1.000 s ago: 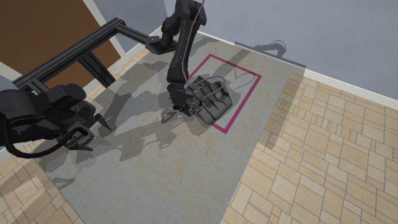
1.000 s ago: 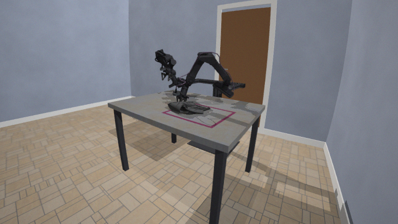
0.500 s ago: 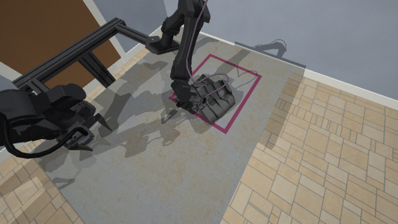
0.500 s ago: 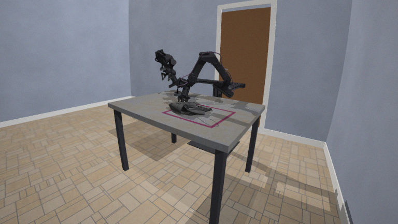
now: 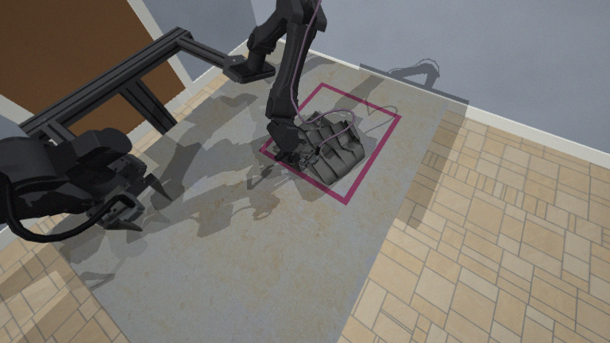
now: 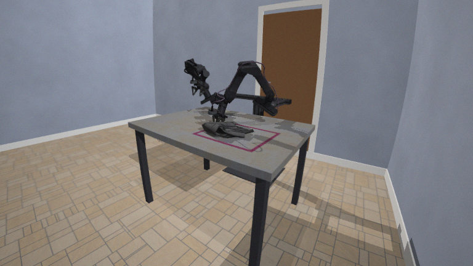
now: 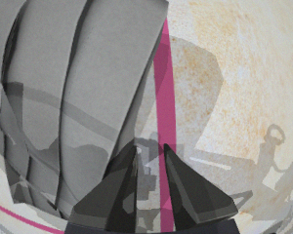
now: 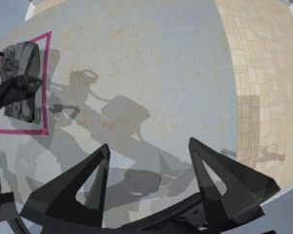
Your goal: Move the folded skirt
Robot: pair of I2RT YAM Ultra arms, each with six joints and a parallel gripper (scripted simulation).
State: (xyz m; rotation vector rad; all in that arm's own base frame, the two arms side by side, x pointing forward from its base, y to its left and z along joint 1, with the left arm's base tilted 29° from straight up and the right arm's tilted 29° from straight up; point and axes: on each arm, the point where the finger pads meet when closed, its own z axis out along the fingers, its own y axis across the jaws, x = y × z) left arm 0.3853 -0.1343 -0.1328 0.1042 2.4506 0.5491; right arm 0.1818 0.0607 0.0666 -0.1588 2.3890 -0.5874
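The folded grey skirt (image 5: 337, 155) (image 6: 216, 128) (image 7: 93, 63) lies pleated within the magenta taped rectangle (image 5: 372, 160) (image 6: 265, 142) (image 7: 167, 117) (image 8: 45, 97). One corner lies close against one tape side; in the left wrist view it seems to overlap that tape, but I cannot tell whether it touches. My left gripper (image 5: 306, 163) (image 7: 149, 148) is low at the skirt's edge, fingers slightly apart. One finger is against the edge; only table and tape show between them. My right gripper (image 5: 156, 214) (image 8: 148, 145) is wide open, raised and away from the skirt.
The grey table (image 5: 287, 267) (image 6: 160, 124) carries both arms' shadows. The left arm (image 5: 296, 55) reaches over the rectangle's edge, its cable looping above the skirt. A dark frame (image 5: 112, 79) runs behind the table. The right arm stands at the table's other end.
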